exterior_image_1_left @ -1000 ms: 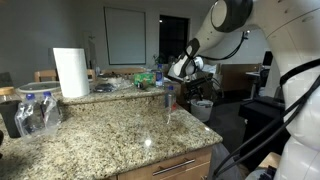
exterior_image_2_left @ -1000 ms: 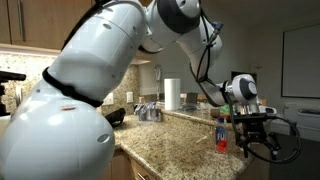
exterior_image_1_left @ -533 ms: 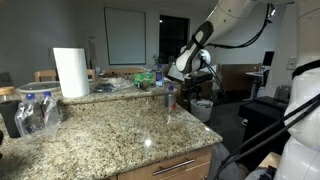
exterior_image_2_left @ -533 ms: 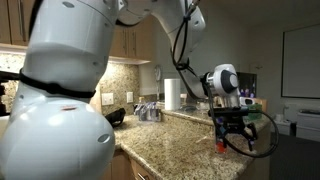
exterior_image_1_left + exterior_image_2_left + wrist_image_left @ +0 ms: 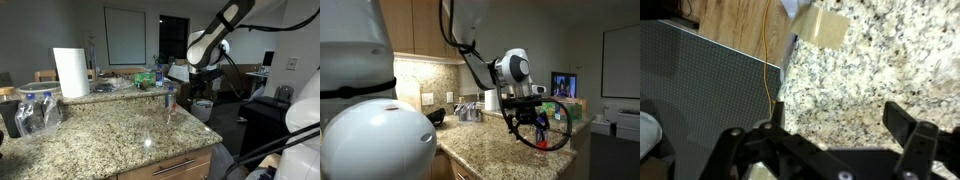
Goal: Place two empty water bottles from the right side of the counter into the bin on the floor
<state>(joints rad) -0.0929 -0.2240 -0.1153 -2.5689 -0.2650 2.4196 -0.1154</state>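
Status as I read it from the remote station: the gripper [image 5: 205, 78] hangs above the right edge of the counter [image 5: 110, 135], clear of the granite. In the wrist view its fingers [image 5: 912, 135] are spread wide and released, with only speckled stone showing between them. One water bottle [image 5: 168, 98] stands upright on the counter near that right edge, left of the gripper and not touching it. The bin [image 5: 203, 107] sits on the floor just beyond the edge. A paper-towel roll [image 5: 70, 72] stands at the far left.
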